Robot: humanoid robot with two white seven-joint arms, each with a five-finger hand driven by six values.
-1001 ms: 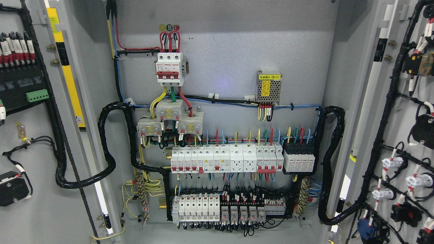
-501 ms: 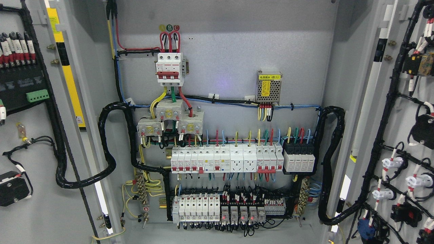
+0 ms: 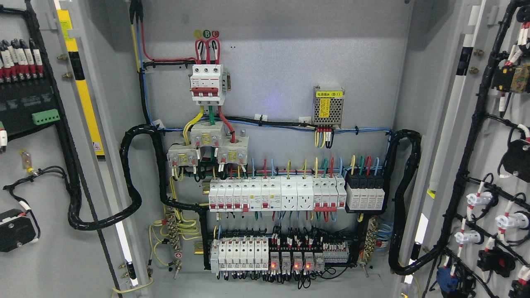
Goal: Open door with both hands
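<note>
Both doors of the grey electrical cabinet stand swung wide. The left door (image 3: pixel 37 248) fills the left edge, its inner face carrying black cables and a green terminal block (image 3: pixel 45 117). The right door (image 3: pixel 503 136) fills the right edge, wired with black harness and white lamp backs. Between them the cabinet's back panel (image 3: pixel 281 62) is fully exposed. Neither of my hands nor any arm shows in the head view.
Inside are a red-and-white main breaker (image 3: pixel 208 85), a small metal power supply (image 3: pixel 328 105), a row of white breakers (image 3: pixel 273 195) and a lower row of relays (image 3: pixel 290 258) with red lights. Thick black conduits (image 3: pixel 132 198) loop at both sides.
The relays' red indicator lights in the bottom row have grown brighter. The doors and wiring have not moved.
</note>
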